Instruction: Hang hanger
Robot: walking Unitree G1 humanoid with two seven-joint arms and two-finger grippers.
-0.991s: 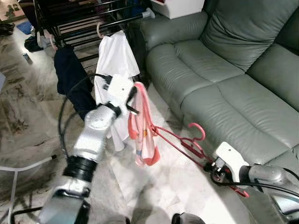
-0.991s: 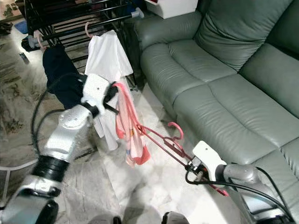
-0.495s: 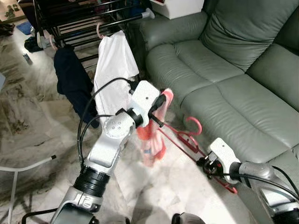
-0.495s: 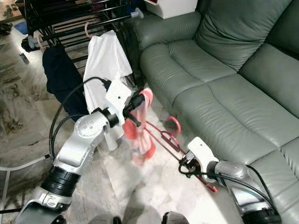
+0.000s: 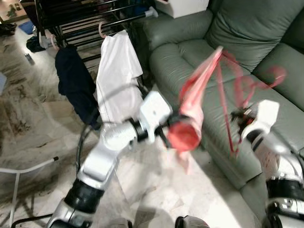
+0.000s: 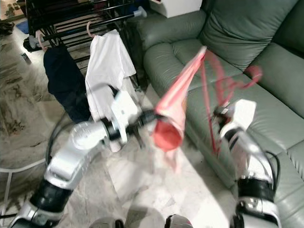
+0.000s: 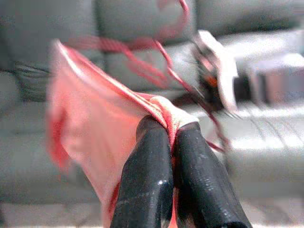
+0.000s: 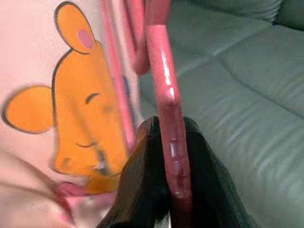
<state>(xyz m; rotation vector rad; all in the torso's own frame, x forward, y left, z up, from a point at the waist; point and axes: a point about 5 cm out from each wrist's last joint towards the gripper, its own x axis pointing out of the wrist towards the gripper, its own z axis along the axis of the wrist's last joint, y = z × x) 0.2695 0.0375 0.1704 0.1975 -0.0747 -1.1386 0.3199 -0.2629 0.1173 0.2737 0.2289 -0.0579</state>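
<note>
Hanger [image 5: 247, 85], red and smeared by motion blur, was held up in the air over the grey-green sofa [image 5: 237, 42], its hook [image 5: 275, 76] toward the backrest. The right gripper [image 8: 166, 142] had its fingers [image 8: 142, 156] closed tight on one red bar of it. A pink garment [image 5: 192, 104] hung from the hanger; the right wrist view showed an orange cartoon bear print [image 8: 80, 123] on it. The left gripper [image 7: 171, 130] had its fingers [image 7: 147, 166] pressed together on a bunched fold of that cloth, in front of the sofa's seat edge. The garment's lower part was too blurred to make out. Beyond, a black drying rack [image 5: 80, 19] carried a white shirt [image 5: 116, 71] and a dark garment [image 5: 71, 78] above the marble floor [image 5: 23, 118].
</note>
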